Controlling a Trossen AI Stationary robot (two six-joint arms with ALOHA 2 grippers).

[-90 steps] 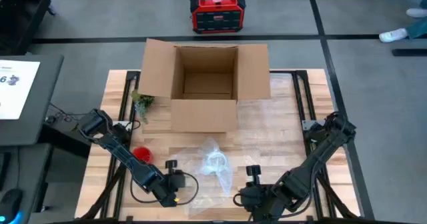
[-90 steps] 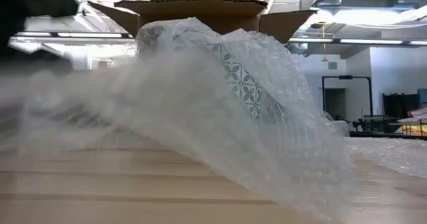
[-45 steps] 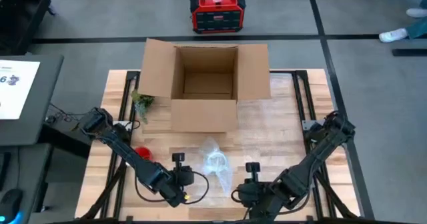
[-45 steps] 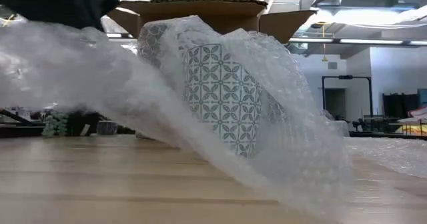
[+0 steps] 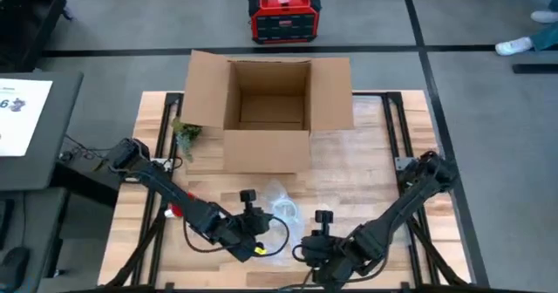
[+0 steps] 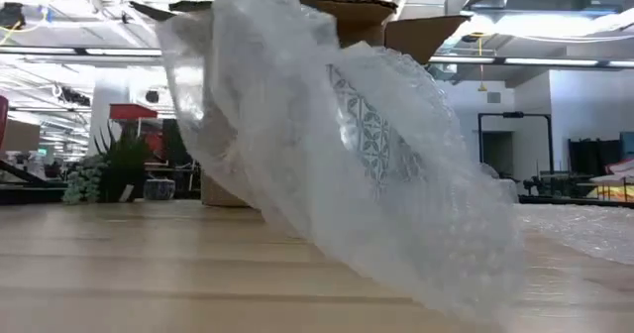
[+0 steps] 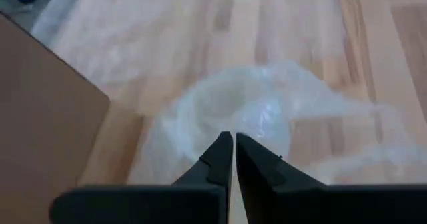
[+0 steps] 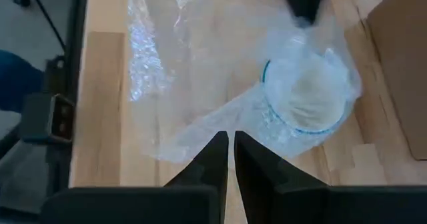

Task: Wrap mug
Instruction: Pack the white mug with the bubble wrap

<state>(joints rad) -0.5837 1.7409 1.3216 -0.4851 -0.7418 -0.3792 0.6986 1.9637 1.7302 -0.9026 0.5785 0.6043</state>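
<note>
- Mug stands upright on the worktop, near the middle of the front half, in front of the cardboard box; its open mouth faces up in the high view, and its patterned side shows through the wrap in the low view.
- Bubble wrap lies under and around the mug, clear and crumpled; in the low view one flap is lifted high over the mug's side while the rest drapes down to the worktop (the mug is only partly covered, its mouth partly under clear wrap).
- Left claw is just beside the mug on its left; in the left wrist view its fingers are pressed nearly together, pointing at the wrap. Whether a fold of wrap is pinched between them, I cannot tell.
- Right claw sits near the front edge, just right of the mug and apart from it; the right wrist view shows its fingers drawn narrow with only a thin gap, nothing between them, over the wrap's edge, with the mug ahead.
- Cardboard box stands open, flaps spread, at the back centre of the worktop.
- Small green plant sits by the box's left front corner.
- Red object lies near the left edge, partly hidden under the left arm.
</note>
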